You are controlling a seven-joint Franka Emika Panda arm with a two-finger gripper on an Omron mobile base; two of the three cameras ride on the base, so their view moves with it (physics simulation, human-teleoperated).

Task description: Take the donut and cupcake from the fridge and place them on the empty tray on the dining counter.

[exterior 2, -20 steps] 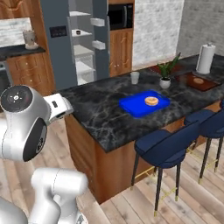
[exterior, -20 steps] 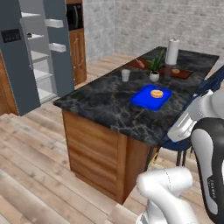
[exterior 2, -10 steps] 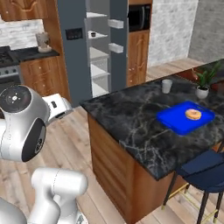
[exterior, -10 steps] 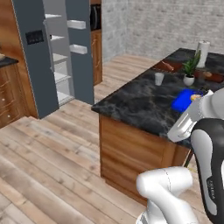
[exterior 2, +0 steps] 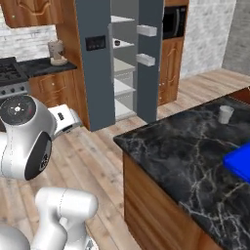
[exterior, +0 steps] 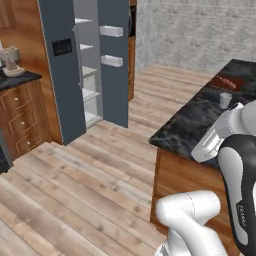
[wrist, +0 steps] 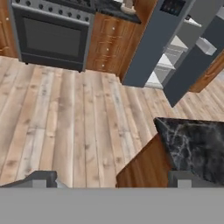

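Note:
The dark slate-grey fridge (exterior 2: 93,63) stands with its right door open and its white shelves (exterior 2: 123,66) bare to view; it also appears as the fridge (exterior: 62,75) and the fridge (wrist: 151,43). A small dark round thing, the cupcake (exterior 2: 117,43), sits on an upper shelf, too small to make out. One corner of the blue tray (exterior 2: 239,163) lies on the black marble dining counter (exterior 2: 180,156). The donut is out of view. My gripper (wrist: 113,178) is open and empty, hanging over the wooden floor beside the counter's corner (wrist: 192,148).
A white cup (exterior 2: 225,114) stands on the counter, and a reddish-brown tray (exterior: 227,82) lies at its far end. A stove (wrist: 48,37) and wooden cabinets with a coffee machine (exterior 2: 57,51) sit left of the fridge. A microwave (exterior 2: 173,22) is to its right. Wooden floor (exterior: 90,170) lies between.
The whole picture has shifted: the base has turned toward the fridge, which now looms larger. The counter and blue tray have slid to the right edge. The gripper stays open.

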